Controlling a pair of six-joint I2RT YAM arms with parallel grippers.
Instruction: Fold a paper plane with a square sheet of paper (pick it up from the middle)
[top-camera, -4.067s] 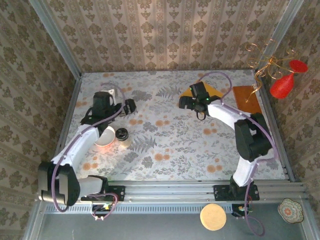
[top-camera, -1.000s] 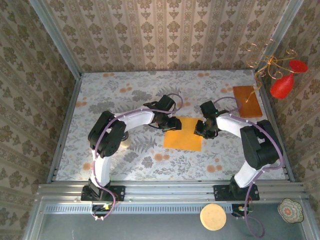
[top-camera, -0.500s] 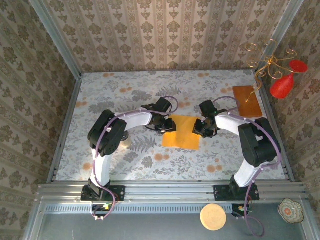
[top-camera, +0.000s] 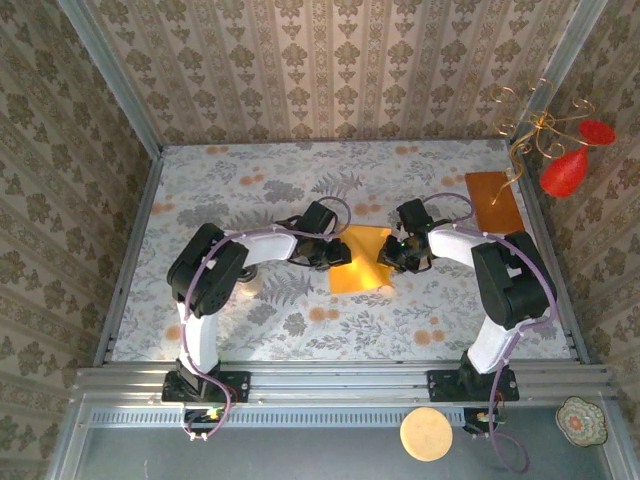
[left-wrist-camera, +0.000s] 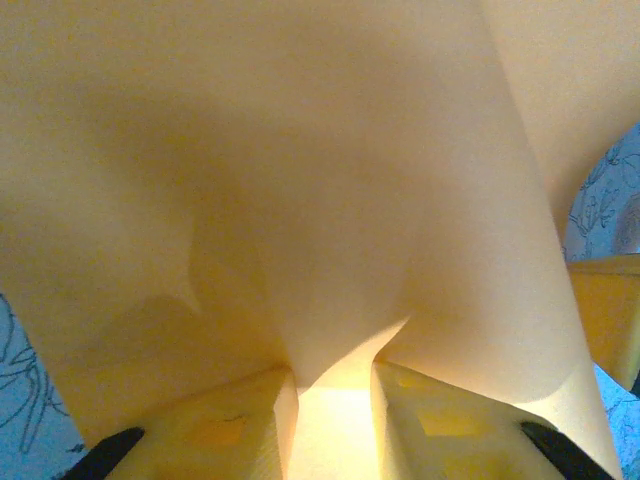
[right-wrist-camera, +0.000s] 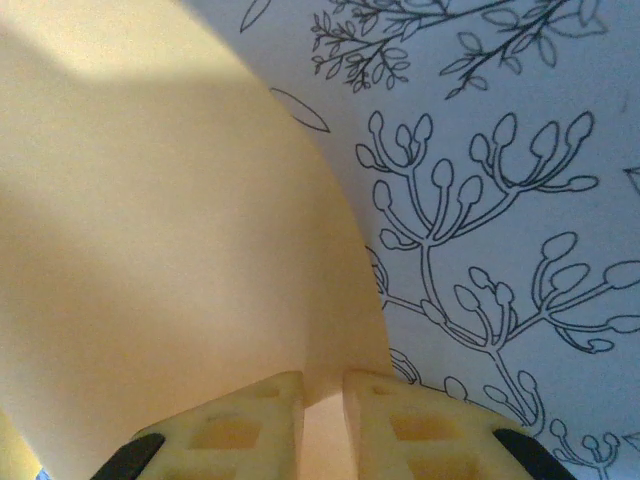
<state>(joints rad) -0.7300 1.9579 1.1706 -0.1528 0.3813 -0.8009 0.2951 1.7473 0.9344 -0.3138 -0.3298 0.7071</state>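
Two grippers hold the square sheet of paper (top-camera: 362, 262) from opposite sides near the middle of the flowered worktop (top-camera: 250, 190). From the overhead camera, the left gripper (top-camera: 340, 252) sits at the sheet's left edge and the right gripper (top-camera: 390, 256) at its right edge, with the orange-yellow paper spanning the gap between them.

On the left wrist camera, the left gripper (left-wrist-camera: 333, 375) has its yellow fingers (left-wrist-camera: 230, 430) partly open at the paper (left-wrist-camera: 300, 180), which puckers there and billows up and away in a soft curve. On the right wrist camera, the right gripper (right-wrist-camera: 322, 385) has its fingers (right-wrist-camera: 240, 420) drawn together on the sheet's edge (right-wrist-camera: 150, 220), and the paper bows beside the printed worktop.

By my reading, the task is at its very start. The sheet is grasped and arched, which looks like the set-up for bringing two edges together for a first centre fold. No sharp crease shows anywhere: the surface is curved and smooth, not flattened on itself. Every fold that would make the paper plane, the centre crease, the nose corners and the wings, is left to do. A darker brown board (top-camera: 492, 200) lies well apart at the far right of the worktop.
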